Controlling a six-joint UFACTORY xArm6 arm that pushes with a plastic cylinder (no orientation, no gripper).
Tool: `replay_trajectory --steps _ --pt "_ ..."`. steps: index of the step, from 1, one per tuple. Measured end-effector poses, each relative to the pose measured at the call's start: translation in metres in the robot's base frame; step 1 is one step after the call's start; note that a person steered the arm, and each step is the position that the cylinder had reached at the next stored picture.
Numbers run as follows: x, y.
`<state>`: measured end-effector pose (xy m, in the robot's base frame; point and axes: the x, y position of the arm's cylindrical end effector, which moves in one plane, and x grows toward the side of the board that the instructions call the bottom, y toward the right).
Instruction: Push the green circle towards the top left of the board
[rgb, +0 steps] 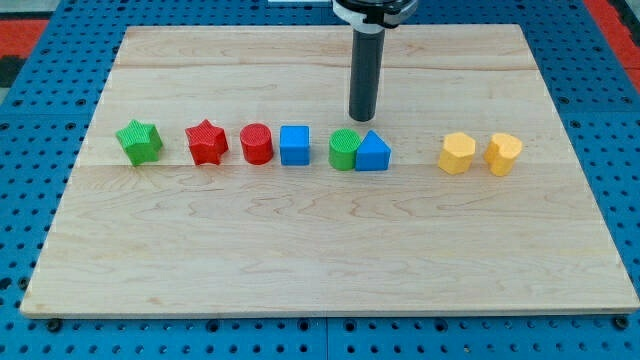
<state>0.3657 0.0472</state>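
No claw, just a rod, so nothing to open or close. My tip (362, 117) sits at 1 o'clock of green circle (343, 150), not touching. Circle mid-tabletop (300, 270), touching blue triangle (372, 152). Push toward 10 o'clock not started.

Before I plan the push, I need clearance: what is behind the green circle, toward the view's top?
My tip stands just behind the green circle, apart from it. Beyond lies bare board. The rod covers a strip of board.

Green star (138, 141), red star (207, 142), red cylinder (257, 144), blue cube (295, 145), blue triangle (373, 152), two yellow blocks (457, 154) (503, 153), one a hexagon, one a heart
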Motion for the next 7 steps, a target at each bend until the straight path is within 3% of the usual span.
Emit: replay_trajectory --steps 2,3,4,5,6,7 --pt "0.012 0.008" --pt "0.011 0.073" --pt "0.038 0.055" --pt "0.090 0.044" --pt "0.076 -0.001" --pt "0.019 -0.016"
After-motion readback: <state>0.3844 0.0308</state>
